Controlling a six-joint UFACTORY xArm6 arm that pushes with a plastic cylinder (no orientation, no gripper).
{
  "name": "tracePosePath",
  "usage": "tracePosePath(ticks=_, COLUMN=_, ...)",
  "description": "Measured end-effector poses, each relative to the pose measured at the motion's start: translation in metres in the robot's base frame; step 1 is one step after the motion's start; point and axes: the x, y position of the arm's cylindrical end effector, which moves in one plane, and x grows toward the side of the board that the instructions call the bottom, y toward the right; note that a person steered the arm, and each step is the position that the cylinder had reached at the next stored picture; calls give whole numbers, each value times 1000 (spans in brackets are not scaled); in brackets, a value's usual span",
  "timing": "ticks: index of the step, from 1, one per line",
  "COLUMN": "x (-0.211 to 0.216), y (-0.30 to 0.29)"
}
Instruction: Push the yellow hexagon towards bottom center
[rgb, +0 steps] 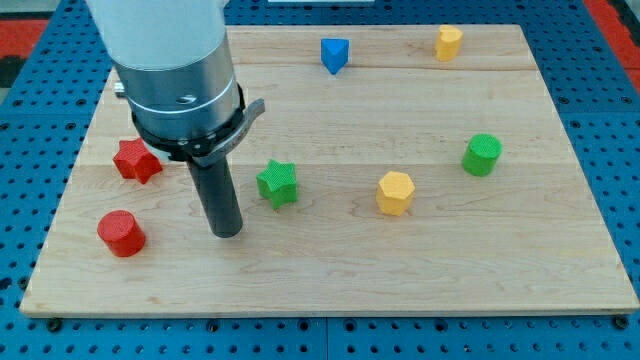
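Note:
The yellow hexagon lies on the wooden board, right of centre. My tip rests on the board at the left, just below and left of the green star, and far left of the yellow hexagon. A second yellow block stands near the view's top right.
A red star and a red cylinder lie left of my tip. A blue triangular block sits at the top centre. A green cylinder lies right of the yellow hexagon. The arm's wide grey body hides the board's upper left.

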Motion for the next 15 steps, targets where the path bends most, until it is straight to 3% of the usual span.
tracePosePath(ticks=3, x=19, y=-1)
tracePosePath(ticks=4, x=28, y=59)
tracePosePath(ticks=6, x=42, y=240)
tracePosePath(ticks=7, x=-27, y=255)
tracePosePath(ticks=8, x=-63, y=227)
tracePosePath(ticks=10, x=-20, y=159)
tracePosePath(ticks=11, x=-17, y=144)
tracePosePath(ticks=12, x=-62, y=170)
tracePosePath(ticks=15, x=-21, y=100)
